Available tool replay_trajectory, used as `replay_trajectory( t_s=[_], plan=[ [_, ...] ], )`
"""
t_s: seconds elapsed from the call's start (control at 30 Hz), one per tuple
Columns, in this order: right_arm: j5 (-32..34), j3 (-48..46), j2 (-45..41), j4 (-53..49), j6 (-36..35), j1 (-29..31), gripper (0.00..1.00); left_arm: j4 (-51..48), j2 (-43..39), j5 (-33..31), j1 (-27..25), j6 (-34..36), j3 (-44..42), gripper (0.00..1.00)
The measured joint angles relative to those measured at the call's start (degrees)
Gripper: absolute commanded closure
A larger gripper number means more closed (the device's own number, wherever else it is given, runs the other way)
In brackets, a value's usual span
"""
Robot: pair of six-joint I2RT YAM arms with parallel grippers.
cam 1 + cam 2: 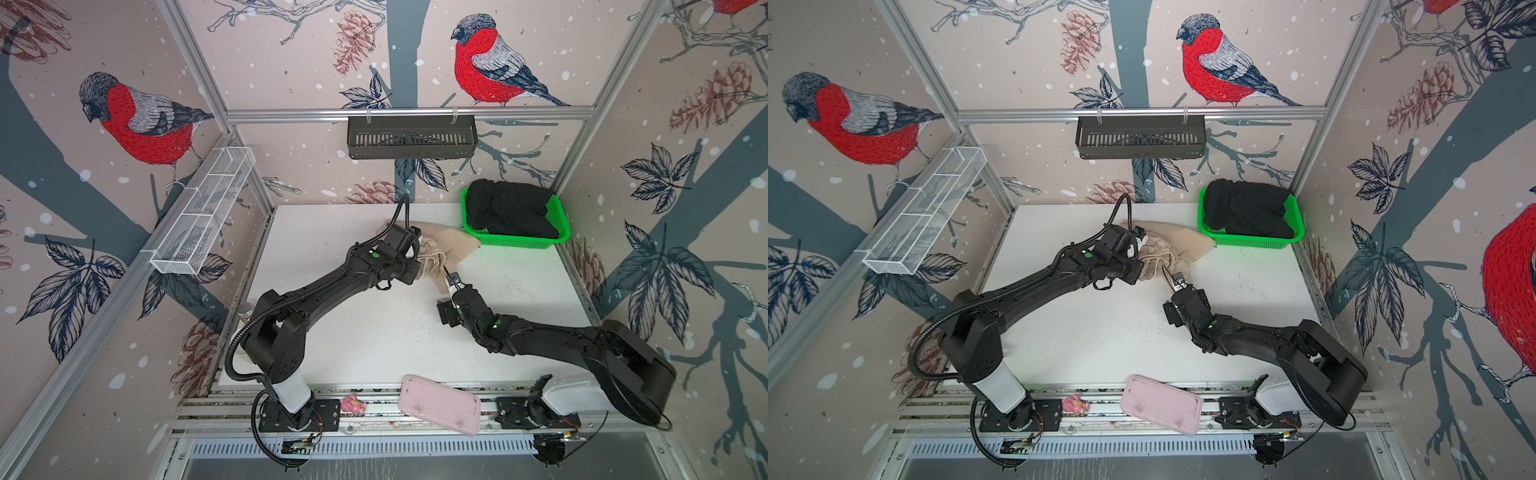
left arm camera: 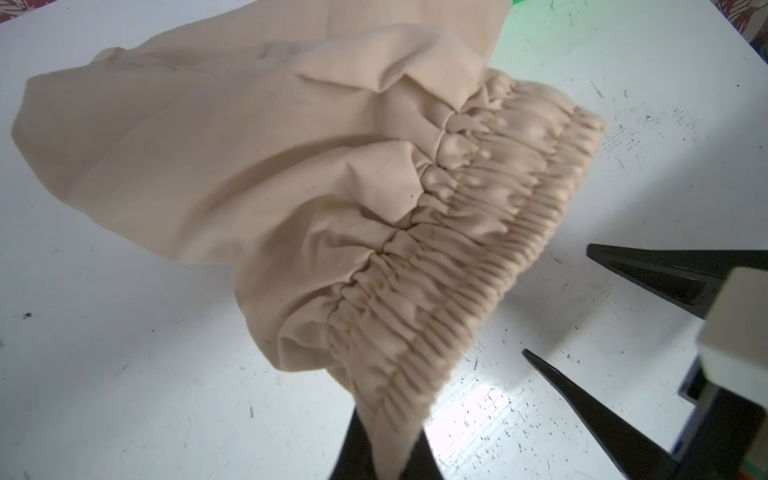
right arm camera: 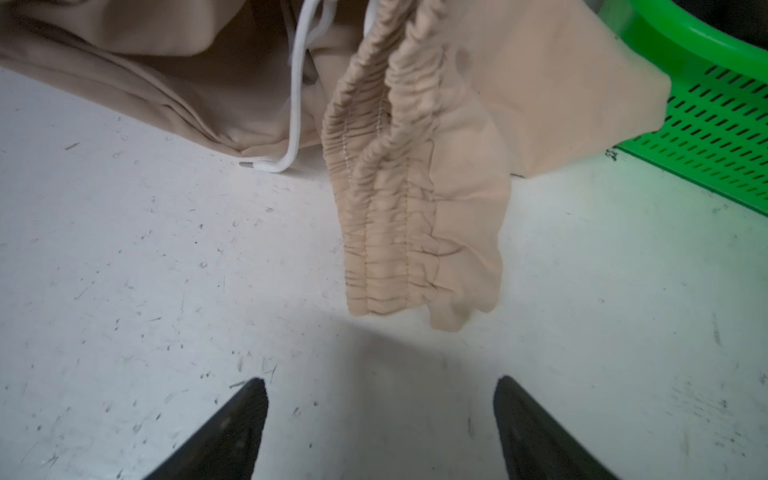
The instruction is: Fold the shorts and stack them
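The beige shorts (image 1: pixel 451 243) lie crumpled at the back middle of the white table (image 1: pixel 332 332), partly lifted. My left gripper (image 2: pixel 386 440) is shut on one end of their gathered waistband (image 2: pixel 478 232). The other waistband end (image 3: pixel 386 216) hangs loose beside the white drawstring (image 3: pixel 296 91). My right gripper (image 3: pixel 380 386) stands open just short of that end, nothing between its fingers; in both top views it (image 1: pixel 451 281) (image 1: pixel 1177 281) points at the cloth. The black shorts (image 1: pixel 507 212) (image 1: pixel 1246 208) sit bunched in the green basket (image 1: pixel 515 242).
The green basket (image 3: pixel 706 116) stands at the back right, touching the beige cloth. A pink tray (image 1: pixel 440 405) and a small pink toy (image 1: pixel 352 404) lie on the front rail. A black wall basket (image 1: pixel 411 137) and a white mesh shelf (image 1: pixel 203 212) hang above.
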Motion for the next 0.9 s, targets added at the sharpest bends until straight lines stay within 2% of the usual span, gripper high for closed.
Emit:
replay_trajectory(
  t_s=[0.13, 0.23, 0.3, 0.37, 0.5, 0.53, 0.6, 0.73, 0.9],
  plan=[
    [1.6, 2.4, 5.8, 4.4, -0.3, 1.5, 0.22, 0.0, -1.0, 0.0, 0.6, -0.9, -0.9, 1.0],
    [5.5, 3.7, 9.5, 6.5, -0.3, 2.6, 0.25, 0.0, -2.2, 0.0, 0.9, -1.2, -1.6, 1.0],
    [7.6, 3.9, 11.1, 7.0, -0.3, 2.3, 0.32, 0.0, -3.3, 0.1, 1.2, -1.4, -2.2, 1.0],
    [9.7, 4.4, 12.7, 7.3, -0.3, 2.1, 0.42, 0.0, -4.2, 0.1, 1.6, -1.4, -2.5, 1.0],
    [12.8, 5.4, 13.7, 7.6, -0.6, 1.7, 0.86, 0.0, -5.7, 0.0, 2.5, -1.5, -3.3, 1.0],
    [12.8, 5.4, 13.2, 7.6, -0.7, 1.4, 0.94, 0.0, -6.1, 0.0, 2.8, -1.5, -3.7, 1.0],
    [12.8, 5.4, 11.4, 7.6, -1.2, 0.8, 0.97, -0.1, -6.7, -0.1, 3.2, -1.5, -4.1, 1.0],
    [10.9, 6.6, 6.1, 5.3, -2.3, -0.9, 0.98, -0.3, -8.3, -2.2, 3.5, -1.6, -4.4, 1.0],
    [5.6, 12.0, -1.5, -4.2, -3.6, -5.1, 0.99, -3.0, -10.8, -9.7, 4.9, -2.1, -4.7, 1.0]
  ],
)
